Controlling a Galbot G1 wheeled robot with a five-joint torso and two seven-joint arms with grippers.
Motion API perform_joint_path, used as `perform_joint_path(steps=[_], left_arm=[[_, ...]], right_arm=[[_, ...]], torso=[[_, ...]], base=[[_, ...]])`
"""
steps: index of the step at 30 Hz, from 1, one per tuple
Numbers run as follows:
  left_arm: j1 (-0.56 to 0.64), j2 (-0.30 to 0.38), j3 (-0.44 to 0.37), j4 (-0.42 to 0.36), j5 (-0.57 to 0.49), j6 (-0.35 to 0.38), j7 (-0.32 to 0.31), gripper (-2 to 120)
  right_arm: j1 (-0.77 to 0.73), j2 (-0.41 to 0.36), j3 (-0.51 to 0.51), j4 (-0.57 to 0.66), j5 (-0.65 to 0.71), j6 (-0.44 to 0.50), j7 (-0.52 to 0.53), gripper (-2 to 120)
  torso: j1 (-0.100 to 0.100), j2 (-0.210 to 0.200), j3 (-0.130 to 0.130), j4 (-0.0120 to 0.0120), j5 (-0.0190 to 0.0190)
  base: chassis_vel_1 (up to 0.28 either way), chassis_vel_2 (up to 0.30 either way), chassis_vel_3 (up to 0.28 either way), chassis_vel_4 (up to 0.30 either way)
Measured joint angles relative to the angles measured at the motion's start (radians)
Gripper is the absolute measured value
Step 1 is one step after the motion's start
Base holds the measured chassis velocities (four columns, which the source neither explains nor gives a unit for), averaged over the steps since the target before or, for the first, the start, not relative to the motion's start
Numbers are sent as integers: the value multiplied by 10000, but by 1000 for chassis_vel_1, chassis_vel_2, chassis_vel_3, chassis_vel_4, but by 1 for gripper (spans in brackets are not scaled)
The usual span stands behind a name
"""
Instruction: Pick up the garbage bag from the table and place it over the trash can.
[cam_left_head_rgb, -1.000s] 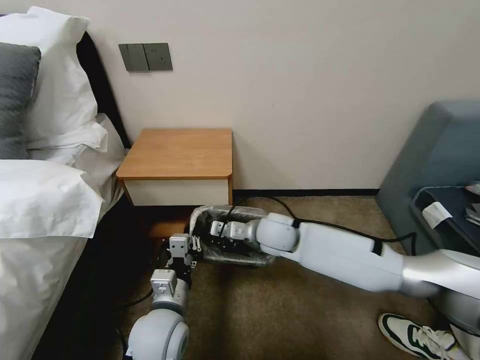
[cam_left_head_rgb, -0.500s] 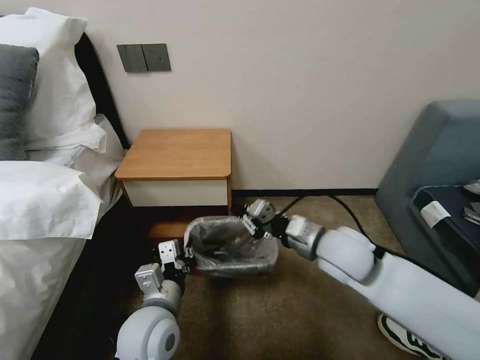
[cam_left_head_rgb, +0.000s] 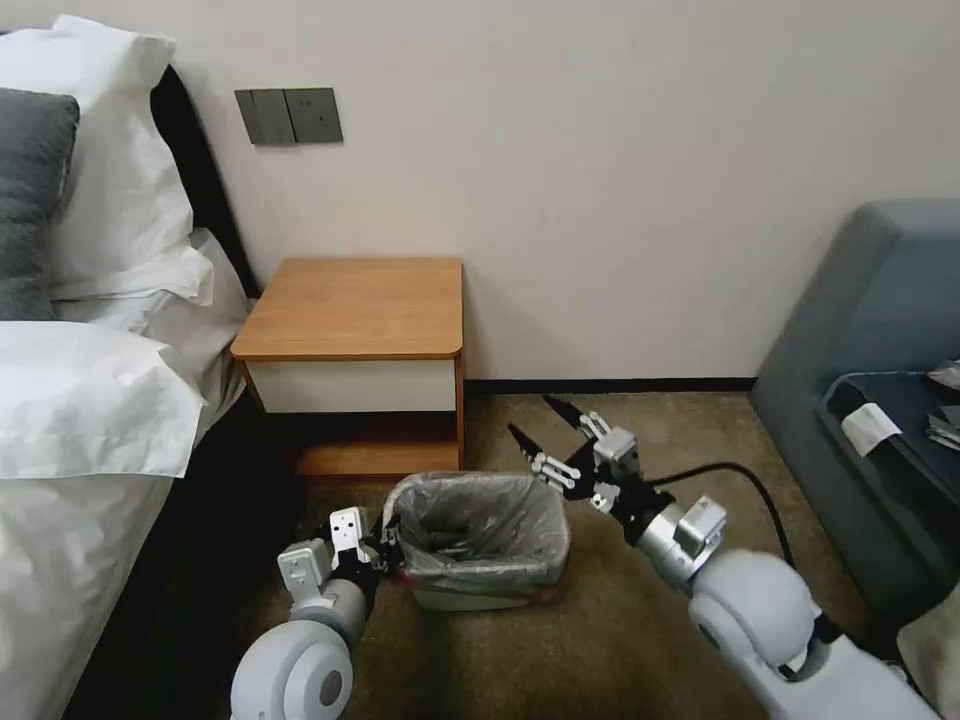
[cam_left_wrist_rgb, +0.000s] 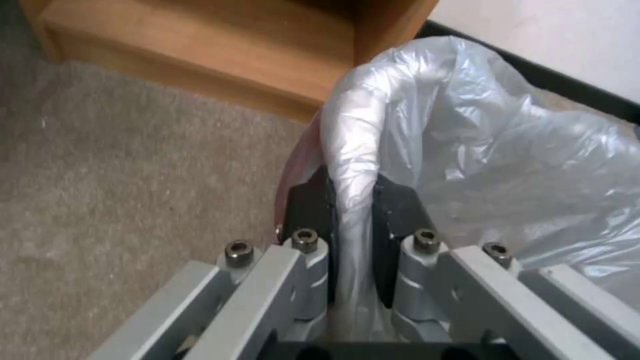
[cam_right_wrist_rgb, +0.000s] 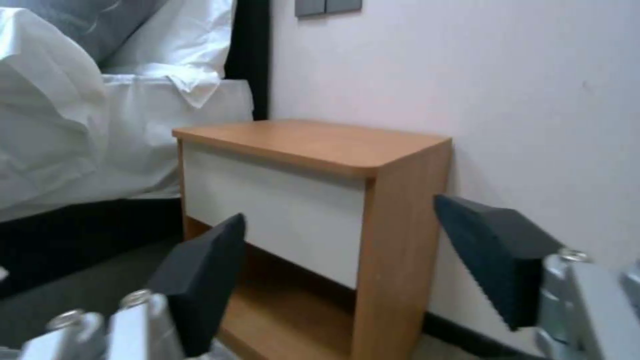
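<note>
Bedside carpet: garbage bag (cam_left_head_rgb: 480, 525) lines trash can (cam_left_head_rgb: 470, 598). My left claw (cam_left_wrist_rgb: 351, 207) pinches bagged rim; right claw (cam_left_head_rgb: 548, 420) spread empty. Release gently, rim stays seated.

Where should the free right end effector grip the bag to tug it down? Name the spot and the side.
Grip the bag skirt over the bin rim on the right side, coming from the right. The left end effector is shut on the left rim fold, and the open right end effector hangs beyond the right corner. A thin draped film probably pinches best across the rim.
</note>
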Motion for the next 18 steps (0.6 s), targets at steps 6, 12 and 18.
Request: perform_joint_path(steps=[6, 12, 18], left_arm=[[18, 4, 20, 210, 0, -171, 84, 7], [70, -14, 29, 255, -2, -289, 91, 7], [127, -35, 28, 317, 8, -417, 99, 25]], right_arm=[[-103, 363, -211, -252, -46, 212, -38, 96], [-14, 424, -355, -298, -49, 244, -135, 100], [85, 347, -361, -217, 108, 78, -136, 100]], torso=[[0, 0, 0, 0, -2], [0, 0, 0, 0, 0], [0, 0, 0, 1, 0]], base=[[0, 0, 0, 0], [0, 0, 0, 0], [0, 0, 0, 0]])
